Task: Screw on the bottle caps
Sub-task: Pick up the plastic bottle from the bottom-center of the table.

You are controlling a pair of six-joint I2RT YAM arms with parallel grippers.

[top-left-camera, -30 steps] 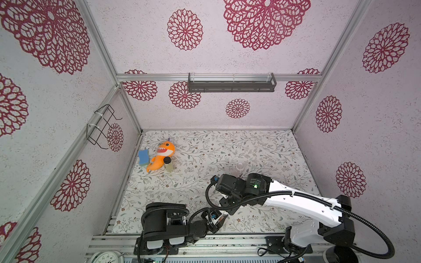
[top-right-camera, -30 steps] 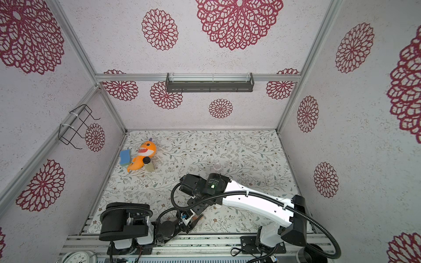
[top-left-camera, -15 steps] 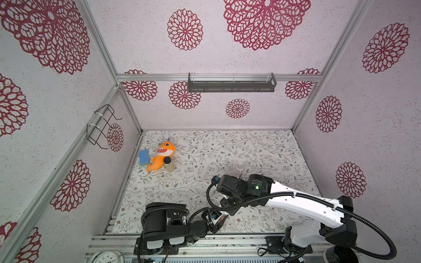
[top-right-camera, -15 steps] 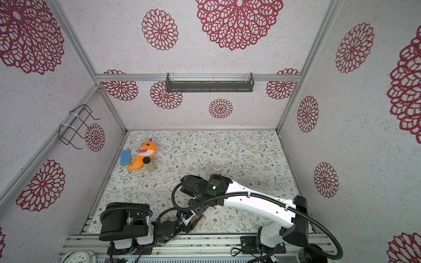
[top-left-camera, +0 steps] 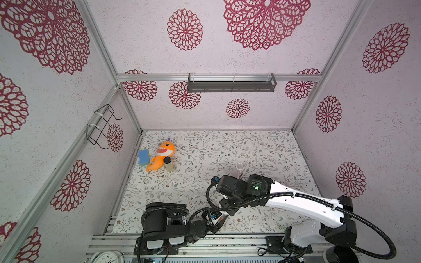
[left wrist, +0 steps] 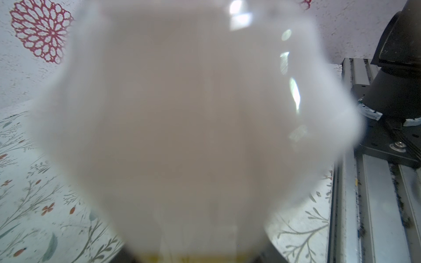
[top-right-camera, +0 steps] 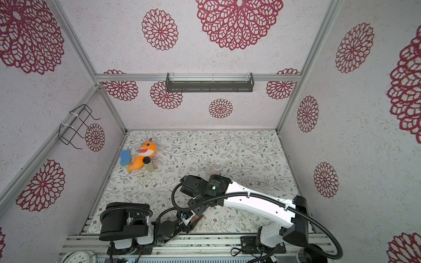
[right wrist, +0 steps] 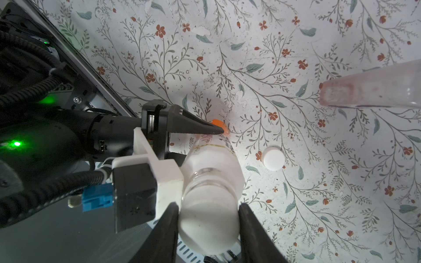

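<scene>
Two-armed: L gripper (right wrist: 205, 145) level, pinching bottle (right wrist: 211, 159); R gripper (right wrist: 208, 206) overhead straddling cap (right wrist: 208, 227), grip unclear.

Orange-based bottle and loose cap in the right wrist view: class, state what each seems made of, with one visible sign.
Orange-based bottle: probably clear plastic, glossy; a see-through, shiny band shows below its opaque white cap. Loose cap: likely white plastic, matt and opaque; flat even colour, softly rounded edge, no glare.
</scene>
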